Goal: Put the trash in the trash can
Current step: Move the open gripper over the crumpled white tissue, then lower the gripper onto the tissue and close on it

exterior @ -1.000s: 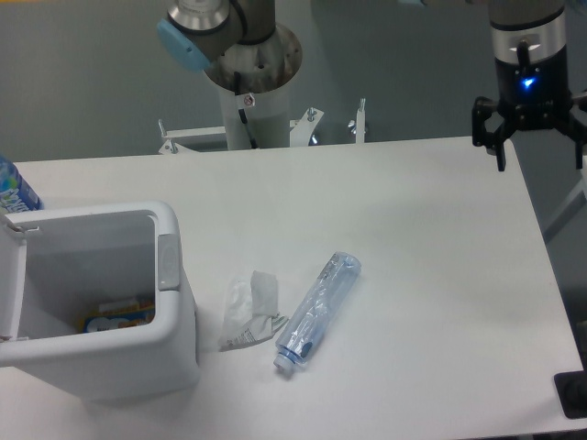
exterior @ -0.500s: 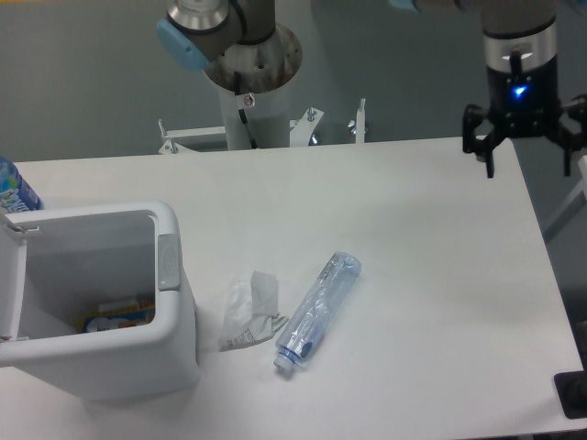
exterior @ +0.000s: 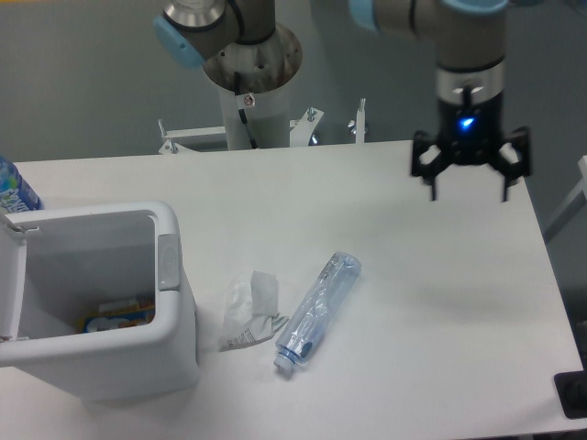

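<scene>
Wrapper (exterior: pixel 249 313) and crushed bottle (exterior: pixel 317 310) side by side on bench (exterior: pixel 440 302), bin (exterior: pixel 101 302) at left, end effector (exterior: pixel 469 186) wide, empty, far right.

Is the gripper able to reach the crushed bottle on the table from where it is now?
Probably yes. The gripper hangs open above the table, and the crushed bottle lies in the open. Only the wrapper lies close beside it, on the far side from the gripper.

camera: single fixed view | high front, angled down | table (exterior: pixel 440 302) mid-range
</scene>
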`<state>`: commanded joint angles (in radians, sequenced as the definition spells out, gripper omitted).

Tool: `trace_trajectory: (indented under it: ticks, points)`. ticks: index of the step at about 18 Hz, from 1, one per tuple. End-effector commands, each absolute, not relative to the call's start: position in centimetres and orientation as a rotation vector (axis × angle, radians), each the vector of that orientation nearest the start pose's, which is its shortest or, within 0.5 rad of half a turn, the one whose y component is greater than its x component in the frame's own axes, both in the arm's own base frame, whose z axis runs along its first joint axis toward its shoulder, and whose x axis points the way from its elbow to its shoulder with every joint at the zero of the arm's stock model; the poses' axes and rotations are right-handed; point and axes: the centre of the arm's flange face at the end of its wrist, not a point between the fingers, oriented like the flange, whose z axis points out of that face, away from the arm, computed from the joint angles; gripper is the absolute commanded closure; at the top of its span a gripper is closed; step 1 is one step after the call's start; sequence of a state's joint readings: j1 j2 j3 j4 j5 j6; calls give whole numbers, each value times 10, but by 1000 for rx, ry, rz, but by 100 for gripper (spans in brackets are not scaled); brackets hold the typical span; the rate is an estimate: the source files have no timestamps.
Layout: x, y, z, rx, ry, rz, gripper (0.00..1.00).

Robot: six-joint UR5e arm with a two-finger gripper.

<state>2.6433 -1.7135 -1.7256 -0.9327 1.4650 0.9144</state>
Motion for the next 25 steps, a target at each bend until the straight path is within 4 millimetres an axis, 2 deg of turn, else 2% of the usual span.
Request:
trace_trajectory:
  ticks: [4,7,11,14,18,21,25]
  points:
    - [-383,429,382,-2870,-140,229,0]
    - [-355,447,365,-2851,-141,115,0]
    - [-328,454,327,-2844,-119,-55,0]
    - [-304,472,302,-2879,-57,-118,0]
    - [-288,497,264,-2923,-67,-180,0]
    - [-286,504,257,-2926,-46,-165,0]
    - [-281,512,230,-2943,-25,-179,0]
